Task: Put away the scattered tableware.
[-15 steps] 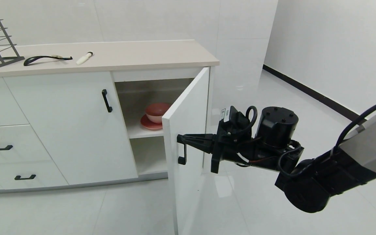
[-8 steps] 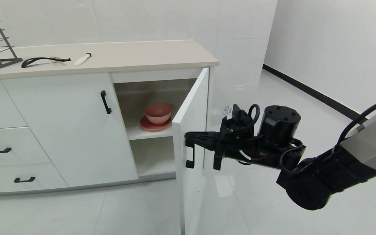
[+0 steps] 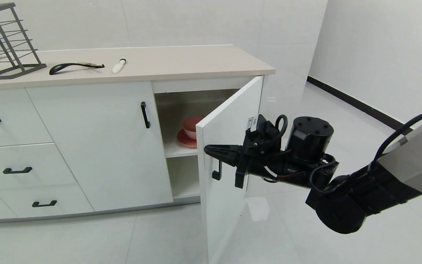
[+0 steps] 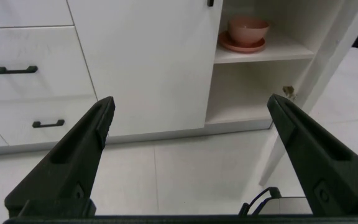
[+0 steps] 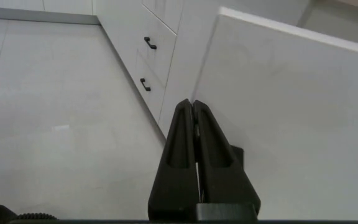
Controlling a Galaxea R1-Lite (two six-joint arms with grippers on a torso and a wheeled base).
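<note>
A pink bowl [image 3: 192,124] sits on a pink plate [image 3: 182,140] on the upper shelf of the open cupboard, also seen as the bowl [image 4: 248,28] and plate [image 4: 241,45]. The cupboard door [image 3: 229,157] stands ajar and hides part of them. My right gripper [image 3: 208,148] is shut, its fingertips [image 5: 191,109] pressed together against the door at the top end of the black handle [image 3: 217,172]. My left gripper [image 4: 191,155] hangs open above the floor in front of the cupboard. A black spoon [image 3: 73,66] and a white-handled utensil [image 3: 118,66] lie on the countertop [image 3: 196,58].
A dark wire rack [image 3: 6,40] stands at the counter's left end. Drawers with black handles [image 3: 17,170] and a closed door [image 3: 101,146] fill the cabinet's left part. White tiled floor [image 3: 86,238] lies in front, and a wall with a dark skirting runs on the right.
The whole picture has shifted to the right, so the camera moved. The door swung a little wider, then back, and now covers more of the bowl. My right gripper stayed at the handle.
</note>
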